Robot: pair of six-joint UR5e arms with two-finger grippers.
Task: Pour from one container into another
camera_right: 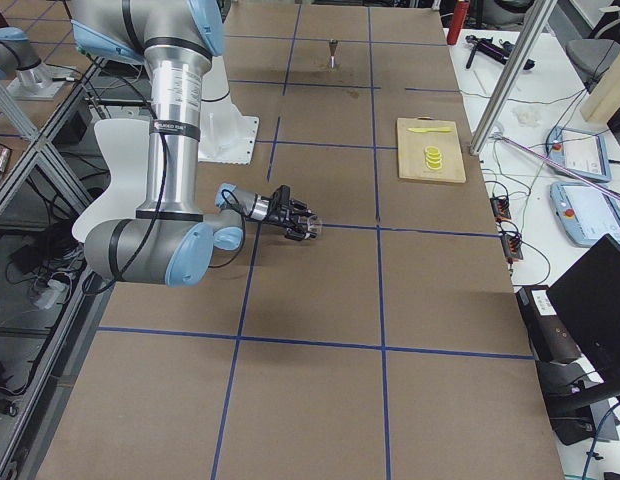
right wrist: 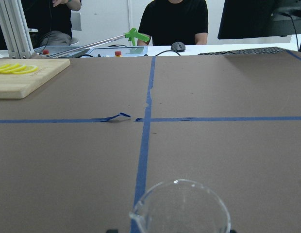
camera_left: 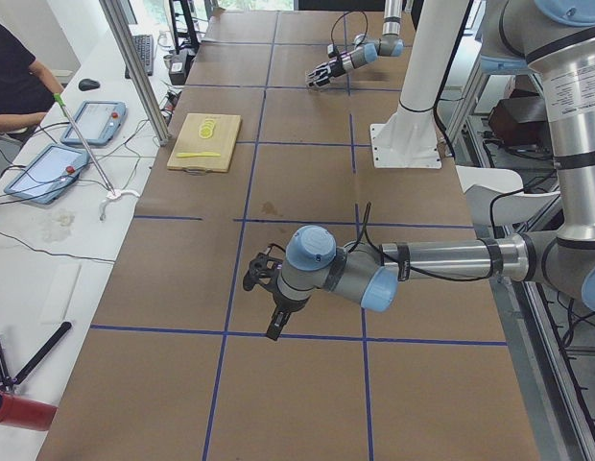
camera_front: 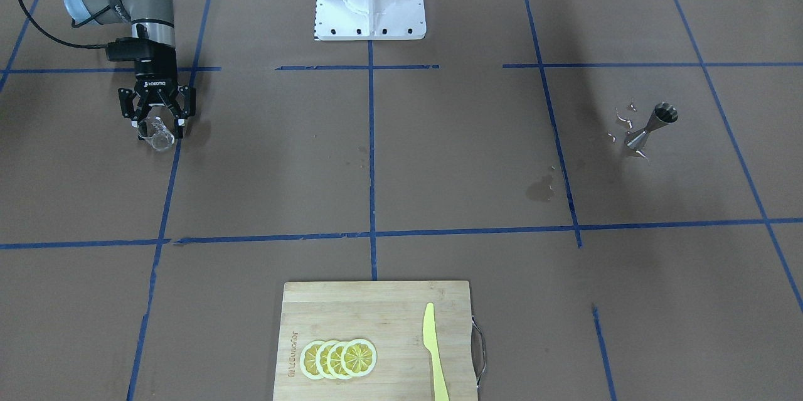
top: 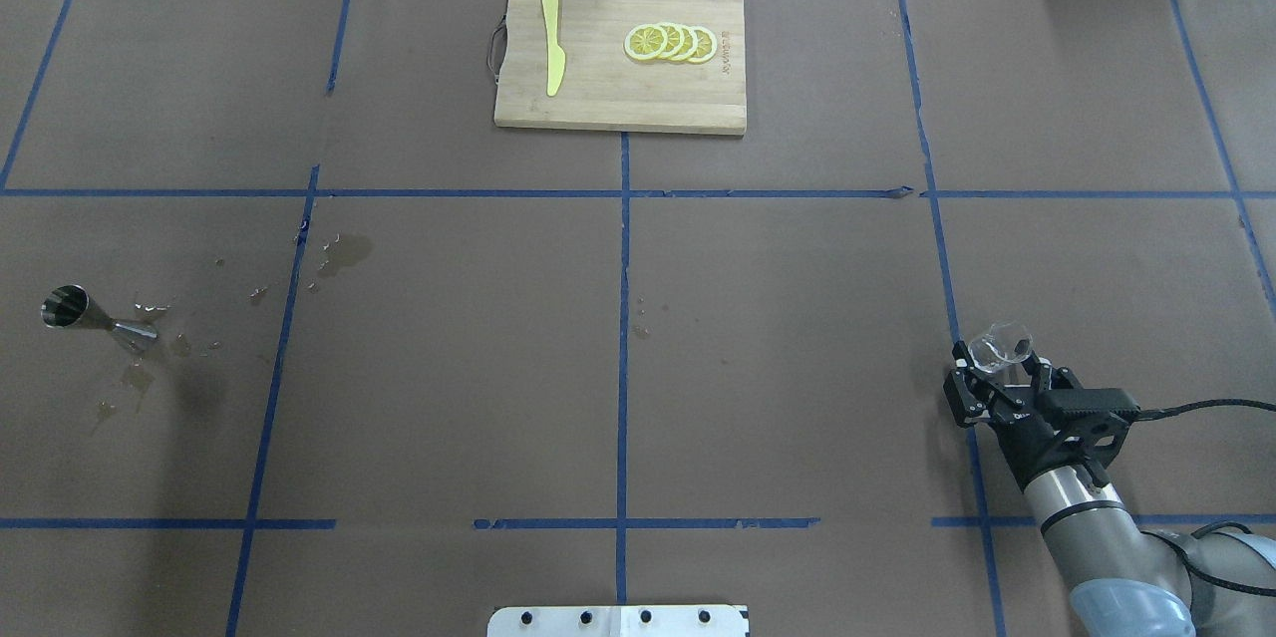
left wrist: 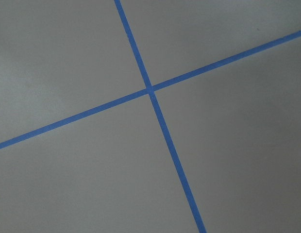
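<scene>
- The glass point(top: 1000, 346) sits in the right jaws, which are opening around its side wall. In the overhead view it is at about 4 o'clock on the bench point(top: 638, 368).
- It looks roughly upright and standing on the surface. Its rim faces up and its small spout point(right wrist: 136, 212) points left in the right wrist view.
- Whether any liquid is in it I cannot tell, because the wall is clear and small in every view.
- The glass is light, rigid, brittle and smooth, so a side grip can slip if the wall is wet. A hold low on the wall, below the rim, seems safest, and the squeeze should be modest.
- The spout probably has to lead the tilt, so the wrist roll should go toward it.
- The jigger point(top: 95, 315) stands at 9 o'clock, well apart from the glass, right across the bench.
- It rests on its smaller cone with the wide mouth up. It is stiff steel, light and top-heavy on a narrow foot.
- It would likely tip at a nudge, so the glass should come in above its mouth without touching it. That mouth is a small target.
- Wet spots point(top: 150, 343) lie around its foot, and another patch point(top: 344, 253) lies toward 10 o'clock, so the paper there may be slick.
- The left jaws show only in the left side view, so I cannot tell how they stand. Their wrist camera sees only bare paper and tape.
</scene>
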